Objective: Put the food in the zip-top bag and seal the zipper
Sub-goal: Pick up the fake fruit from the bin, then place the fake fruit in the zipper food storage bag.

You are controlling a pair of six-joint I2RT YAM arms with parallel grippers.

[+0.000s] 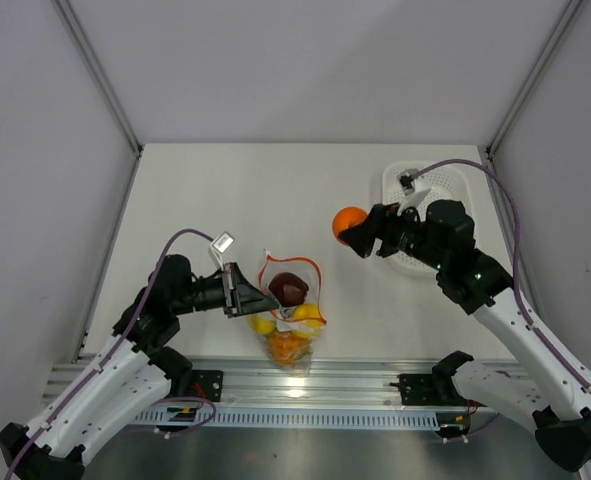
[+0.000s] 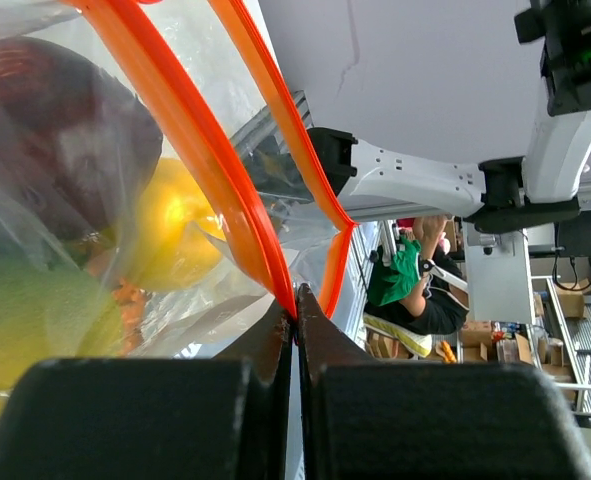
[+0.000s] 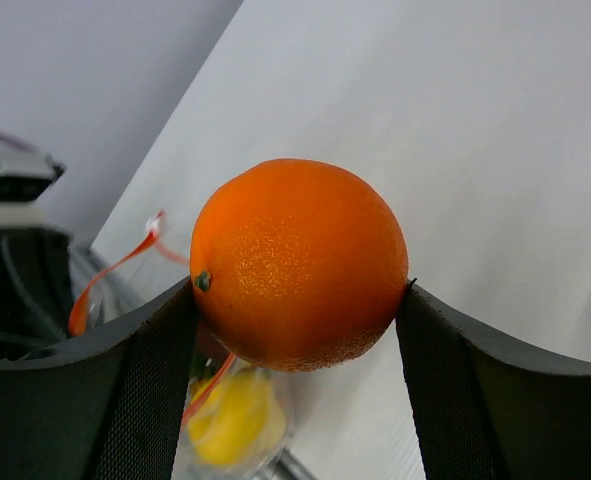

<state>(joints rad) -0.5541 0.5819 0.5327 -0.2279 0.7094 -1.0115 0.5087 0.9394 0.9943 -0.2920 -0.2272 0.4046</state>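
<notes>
While the left gripper (image 1: 257, 296) clamps the zipper (image 2: 225, 200) at the bag's (image 1: 290, 335) mouth, the right gripper (image 3: 293, 300) grips the orange (image 1: 349, 222) aloft beside the basket (image 1: 390, 185). A dark red fruit (image 1: 288, 288) and a yellow fruit (image 1: 305, 313) lie inside the bag.

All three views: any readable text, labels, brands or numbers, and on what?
No readable text in any view.
orange, in the right gripper: no print.
zipper, pinched in the left gripper: plain strip, no print.
cardboard boxes in the background, left wrist view: too blurred to read.
</notes>
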